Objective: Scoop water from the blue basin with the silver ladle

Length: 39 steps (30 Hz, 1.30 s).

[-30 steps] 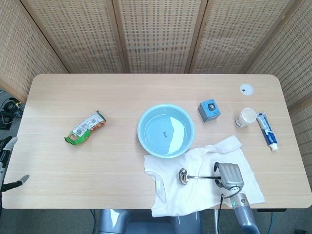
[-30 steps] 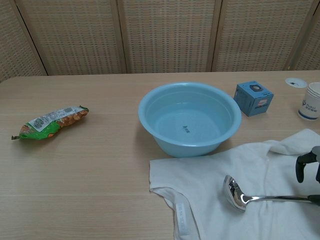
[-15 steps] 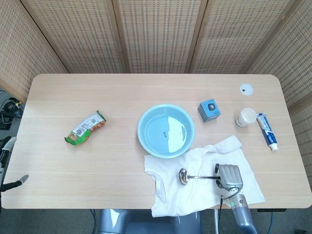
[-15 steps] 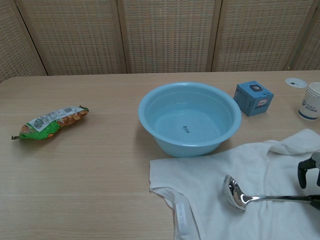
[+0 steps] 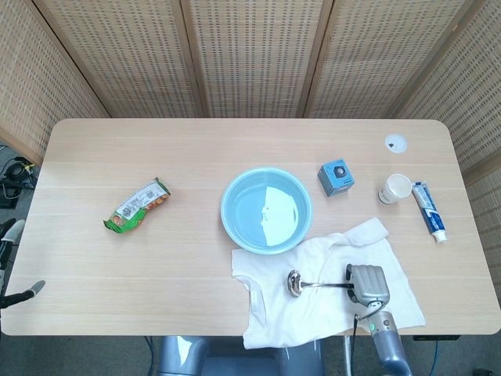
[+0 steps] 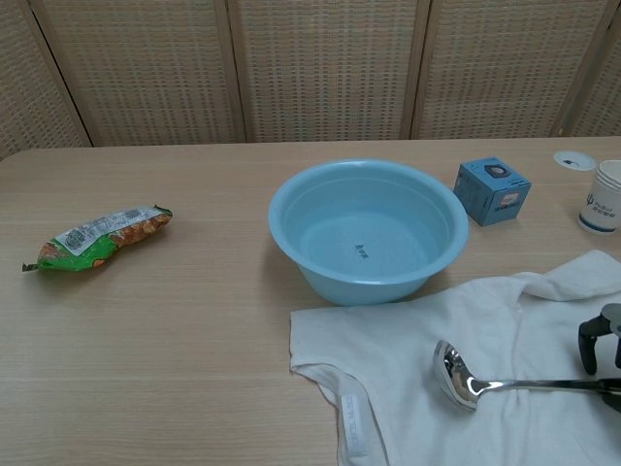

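Note:
The blue basin (image 5: 266,210) (image 6: 367,229) stands mid-table with water in it. The silver ladle (image 5: 296,283) (image 6: 456,375) lies on a white cloth (image 5: 313,305) (image 6: 427,369), bowl to the left, handle running right. My right hand (image 5: 368,283) hovers over the handle's end. In the chest view its dark fingers (image 6: 594,340) curve down just above the handle without closing on it. At the left edge of the head view, off the table, my left hand (image 5: 22,295) shows with fingers apart and holds nothing.
A green snack packet (image 5: 137,207) (image 6: 95,238) lies at the left. A blue box (image 5: 336,177) (image 6: 492,191), a paper cup (image 5: 394,189) (image 6: 604,195), a toothpaste tube (image 5: 429,210) and a white lid (image 5: 395,142) sit at the right.
My right hand has sunk slightly and drawn a little toward the table's near edge over the ladle's handle. The ladle has stayed in place on the cloth. The water's reflection has shifted.

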{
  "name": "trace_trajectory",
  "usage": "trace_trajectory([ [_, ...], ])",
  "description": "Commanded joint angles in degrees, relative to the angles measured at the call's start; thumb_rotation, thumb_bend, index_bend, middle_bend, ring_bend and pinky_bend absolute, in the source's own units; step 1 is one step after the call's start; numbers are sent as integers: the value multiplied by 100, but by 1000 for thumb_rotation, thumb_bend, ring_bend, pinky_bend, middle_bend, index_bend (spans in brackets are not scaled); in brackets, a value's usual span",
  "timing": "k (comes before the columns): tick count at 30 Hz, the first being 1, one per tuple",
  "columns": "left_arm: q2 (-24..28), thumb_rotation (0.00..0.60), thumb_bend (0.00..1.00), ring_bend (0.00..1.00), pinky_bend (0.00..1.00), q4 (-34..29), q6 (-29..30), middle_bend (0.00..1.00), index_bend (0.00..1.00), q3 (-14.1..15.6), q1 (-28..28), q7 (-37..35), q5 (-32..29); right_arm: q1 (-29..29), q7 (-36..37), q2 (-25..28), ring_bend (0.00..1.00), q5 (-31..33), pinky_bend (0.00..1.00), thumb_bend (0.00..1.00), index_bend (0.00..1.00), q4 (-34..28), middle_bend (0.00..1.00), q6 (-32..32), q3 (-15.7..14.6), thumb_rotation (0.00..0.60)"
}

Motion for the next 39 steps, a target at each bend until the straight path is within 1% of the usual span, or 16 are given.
trace_trajectory([
  [1, 2, 600, 0, 0, 0, -2, -5, 0, 0, 2, -2, -3, 2, 10, -52, -3, 1000, 65, 1000, 524, 539, 19, 1000, -27, 14, 600],
  [3, 2, 600, 0, 0, 0, -3, -4, 0, 0, 5, -2, -5, 10, 16, -93, -8, 1000, 113, 1000, 561, 558, 32, 1000, -37, 24, 600],
  [6, 6, 600, 0, 0, 0, -7, 1, 0, 0, 6, 0, -11, 16, 16, -104, -6, 1000, 149, 1000, 650, 602, 23, 1000, -44, 37, 600],
  [8, 11, 600, 0, 0, 0, -11, 6, 0, 0, 4, 2, -18, 17, 15, -95, 4, 1000, 145, 1000, 677, 624, 5, 1000, -29, 52, 600],
  [15, 28, 600, 0, 0, 0, -14, 17, 0, 0, 1, 8, -49, 17, -28, 85, 125, 1000, 29, 1000, 711, 671, -195, 1000, 67, 106, 600],
  [23, 48, 600, 0, 0, 0, -26, 46, 0, 0, 9, 19, -79, 56, -124, 321, 439, 1000, -421, 1000, 755, 681, -624, 1000, 338, 75, 600],
  [28, 55, 600, 0, 0, 0, -40, 63, 0, 0, 11, 25, -88, 74, -172, 417, 708, 1000, -695, 1000, 763, 684, -983, 1000, 484, 52, 600],
  [34, 63, 600, 0, 0, 0, -40, 66, 0, 0, 6, 26, -104, 72, -203, 395, 960, 1000, -999, 1000, 774, 690, -1356, 1000, 623, -3, 600],
  [36, 64, 600, 0, 0, 0, -39, 55, 0, 0, 4, 21, -107, 66, -197, 292, 1071, 1000, -1213, 1000, 774, 694, -1576, 1000, 725, -34, 600],
  [39, 66, 600, 0, 0, 0, -39, 42, 0, 0, 4, 14, -106, 63, -154, 151, 1184, 1000, -1278, 1000, 774, 702, -1798, 1000, 775, 26, 600],
])
